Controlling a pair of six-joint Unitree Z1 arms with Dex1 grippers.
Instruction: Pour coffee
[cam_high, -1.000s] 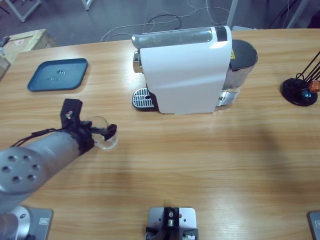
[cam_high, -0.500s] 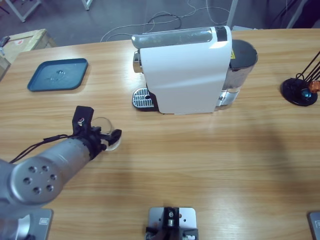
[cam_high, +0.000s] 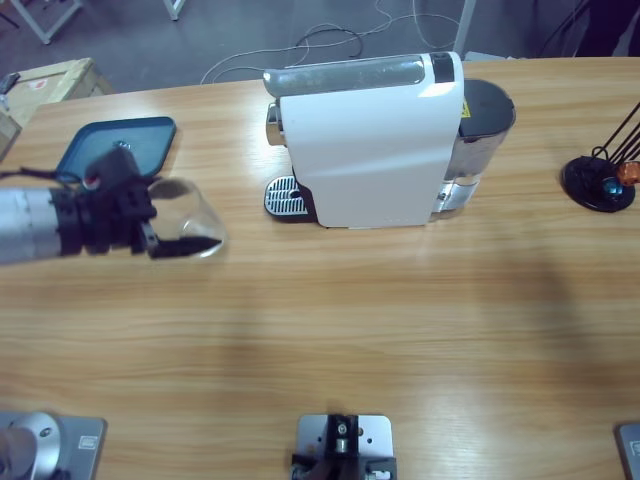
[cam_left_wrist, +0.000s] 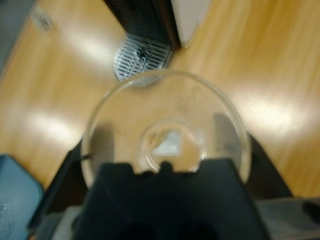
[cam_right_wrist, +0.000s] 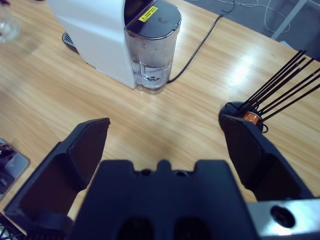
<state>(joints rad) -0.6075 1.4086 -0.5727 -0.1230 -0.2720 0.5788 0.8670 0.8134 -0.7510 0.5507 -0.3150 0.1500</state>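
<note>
One glass (gripped), one tray.

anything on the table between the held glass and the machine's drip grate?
Nothing: in the high view only bare table separates the glass, held in the left gripper, from the drip grate.

We see a pale wooden table with fine lengthwise grain. On it the coffee machine is white, with a silver top band and a clear water tank whose dark grey lid bears a yellow label. Its drip grille is shiny metal with fine slots. The tray is dark blue. The glass tumbler is clear. The capsule stand is black, holding copper and blue capsules.
</note>
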